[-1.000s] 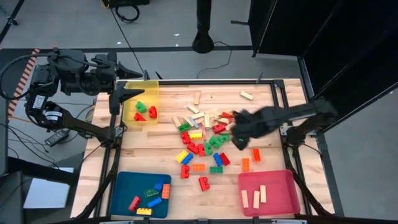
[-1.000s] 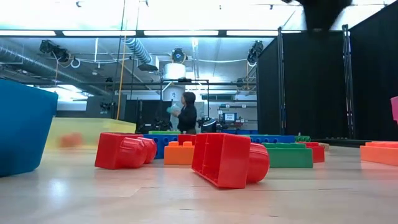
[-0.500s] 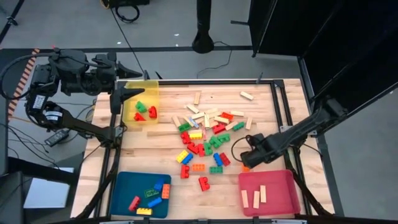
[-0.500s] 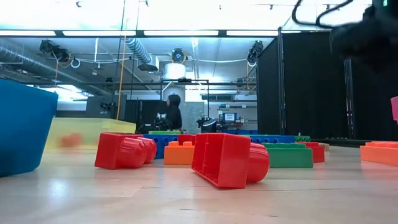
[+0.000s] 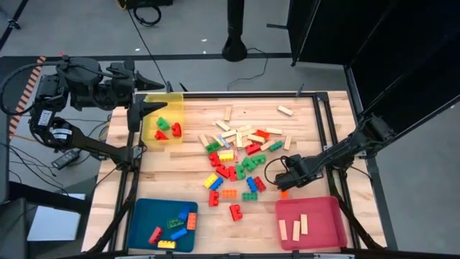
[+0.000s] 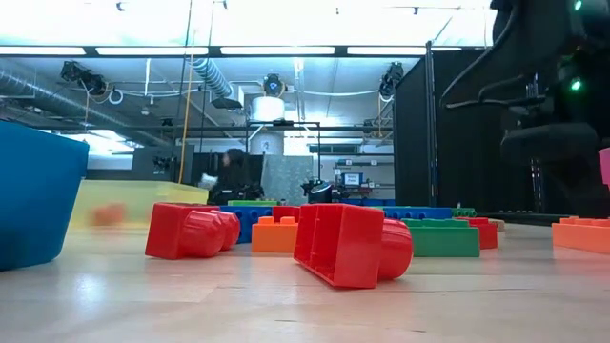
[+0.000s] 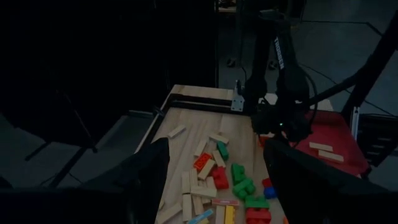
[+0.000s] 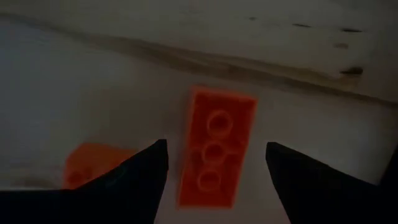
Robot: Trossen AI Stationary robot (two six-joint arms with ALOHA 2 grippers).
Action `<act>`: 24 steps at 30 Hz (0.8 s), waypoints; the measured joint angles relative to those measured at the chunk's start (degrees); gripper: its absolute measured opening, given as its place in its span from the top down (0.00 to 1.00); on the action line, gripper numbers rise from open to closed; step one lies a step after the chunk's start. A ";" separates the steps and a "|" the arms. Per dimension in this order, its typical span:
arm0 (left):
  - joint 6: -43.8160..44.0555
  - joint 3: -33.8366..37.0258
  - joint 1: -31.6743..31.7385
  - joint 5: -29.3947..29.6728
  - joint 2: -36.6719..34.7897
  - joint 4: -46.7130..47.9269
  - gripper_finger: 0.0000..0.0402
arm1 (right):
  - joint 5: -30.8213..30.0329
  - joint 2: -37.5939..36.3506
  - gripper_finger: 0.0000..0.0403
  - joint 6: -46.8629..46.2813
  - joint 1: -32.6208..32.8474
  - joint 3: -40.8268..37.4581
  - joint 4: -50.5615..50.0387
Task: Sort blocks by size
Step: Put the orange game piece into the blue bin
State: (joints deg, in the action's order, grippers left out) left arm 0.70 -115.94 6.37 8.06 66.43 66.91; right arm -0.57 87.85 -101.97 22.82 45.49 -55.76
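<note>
Right wrist view has an orange brick (image 8: 216,147) lying flat on the wood straight below the right gripper (image 8: 216,167), whose fingers are spread wide on either side of it without touching. From overhead that gripper (image 5: 282,180) sits just beyond the pink tray (image 5: 309,223), with the main pile of blocks (image 5: 237,158) nearby. Left gripper (image 5: 147,106) waits open over the yellow tray (image 5: 164,119), holding nothing.

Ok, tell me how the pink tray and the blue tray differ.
The pink tray holds only pale wooden bars; the blue tray holds coloured studded bricks. The pink tray sits at the near right corner, the blue tray at the near left. Both are flat rectangular trays on the wooden table.
</note>
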 joint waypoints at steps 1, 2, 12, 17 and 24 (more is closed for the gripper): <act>0.00 0.00 0.00 0.00 0.00 0.03 0.33 | 0.00 0.11 0.30 0.01 -0.16 -0.78 1.13; -0.01 0.00 0.00 0.00 0.01 0.11 0.33 | 0.03 0.29 0.30 0.06 -0.29 -1.76 3.04; 0.01 0.00 0.00 0.06 0.02 0.31 0.33 | 3.45 0.04 0.57 -1.12 -2.36 -6.02 8.54; -0.06 0.00 0.00 0.11 0.02 0.30 0.33 | 4.73 -0.10 0.62 0.02 -3.64 -6.02 8.49; -0.10 0.00 0.00 0.63 -0.07 0.30 0.33 | 0.07 -2.19 0.62 3.40 -5.77 -2.75 7.66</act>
State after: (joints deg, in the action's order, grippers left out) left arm 0.60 -115.94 6.37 8.69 66.37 67.21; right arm -0.50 85.66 -98.58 17.05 42.74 -48.09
